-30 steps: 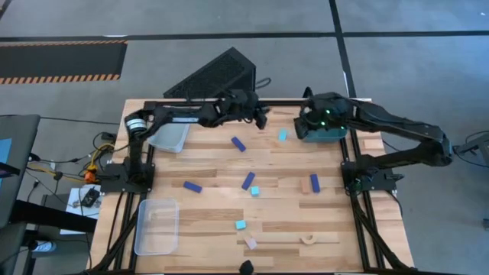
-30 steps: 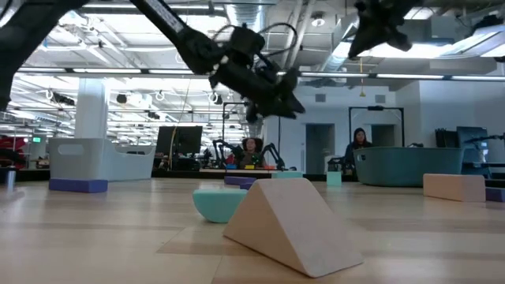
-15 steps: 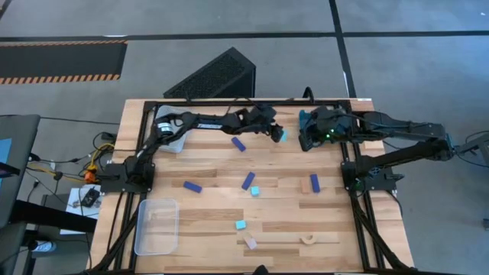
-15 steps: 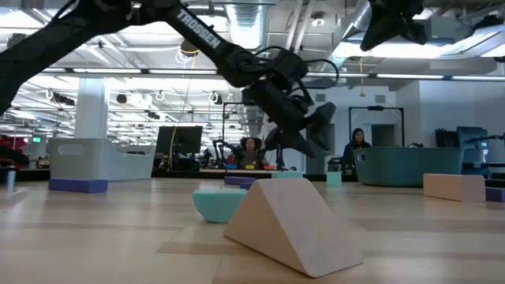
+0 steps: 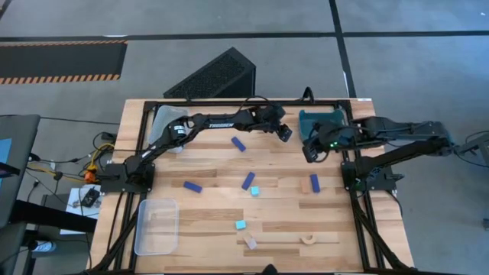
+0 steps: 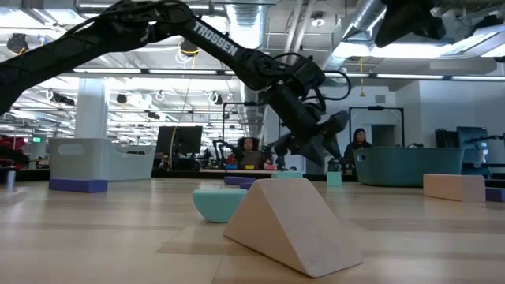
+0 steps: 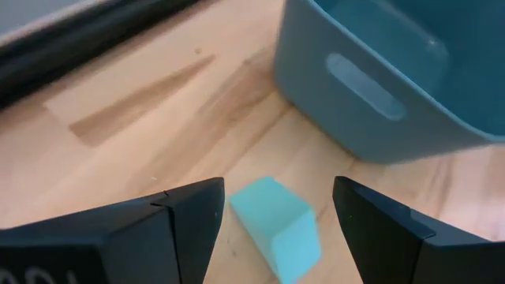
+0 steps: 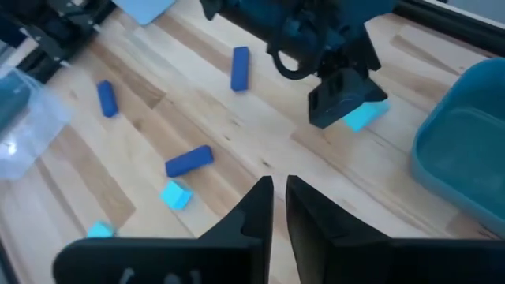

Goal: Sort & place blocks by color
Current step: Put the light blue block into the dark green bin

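My left gripper (image 7: pixel 276 217) is down over the small light cyan cube (image 7: pixel 278 226), fingers apart, one dark pad on each side of it with a gap showing on both. Nothing is clamped yet. The cube sits flat on the pale wooden tabletop (image 5: pixel 229 198), near 1 o'clock of the table in the overhead view, just beside the teal plastic bin (image 7: pixel 379 79) that stands at the far right corner.

I judge this cube to be light and rigid, with smooth, flat faces, so it should not deform under the pads. The risk looks like slip or twist: it lies turned a little relative to my fingers, so if I close on its corners it may rotate or squirt out. I'd want the pads square on two opposite faces, low on the body, with modest squeeze.

My right gripper (image 8: pixel 276 197) hangs above the table at about 3 o'clock, near the front wall of the teal bin, its fingers close together with only a narrow slit between them and holding nothing.

Elsewhere the dark blue oblong bars (image 5: pixel 239 143) lie scattered around mid-table, with more cyan cubes (image 5: pixel 255 191) toward 6 o'clock, and pale tan wooden pieces (image 5: pixel 309 239) at the near edge. A clear plastic bin (image 5: pixel 157 225) waits at 8 o'clock.
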Controlling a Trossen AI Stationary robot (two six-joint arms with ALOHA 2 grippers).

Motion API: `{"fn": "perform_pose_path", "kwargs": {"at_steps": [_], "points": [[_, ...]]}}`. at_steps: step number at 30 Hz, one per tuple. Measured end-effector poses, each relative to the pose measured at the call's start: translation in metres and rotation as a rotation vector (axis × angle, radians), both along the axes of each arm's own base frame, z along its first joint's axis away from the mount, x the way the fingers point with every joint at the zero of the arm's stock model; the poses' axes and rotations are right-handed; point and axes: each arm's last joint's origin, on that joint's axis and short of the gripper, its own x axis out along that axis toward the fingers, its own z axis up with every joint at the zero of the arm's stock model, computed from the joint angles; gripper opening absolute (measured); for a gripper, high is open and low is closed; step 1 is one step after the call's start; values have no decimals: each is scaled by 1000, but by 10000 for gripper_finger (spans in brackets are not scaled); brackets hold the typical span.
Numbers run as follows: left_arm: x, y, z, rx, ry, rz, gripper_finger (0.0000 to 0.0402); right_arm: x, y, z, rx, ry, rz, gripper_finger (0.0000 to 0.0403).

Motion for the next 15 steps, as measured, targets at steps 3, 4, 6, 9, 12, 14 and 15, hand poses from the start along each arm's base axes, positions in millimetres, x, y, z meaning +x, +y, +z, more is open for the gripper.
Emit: {"fn": "perform_pose_path", "kwargs": {"at_steps": [3,4,6,9,12,14,15], "points": [[0,0,-1,18,6,26,228,-6,2,4,3,-26,9,64],[0,0,-1,14,7,31,228,-8,3,5,4,-38,7,64],[0,-1,-1,5,-2,37,228,-14,3,8,1,-62,0,64],[6,-6,-10,8,-21,39,228,-20,2,13,0,-101,-8,64],[8,-12,-24,-11,11,53,228,-25,2,16,10,-129,-17,64],[5,-14,-27,-11,53,83,228,-28,2,17,18,-142,-21,64],[4,-14,-28,-14,60,95,228,-28,3,18,23,-147,-21,64]]}}
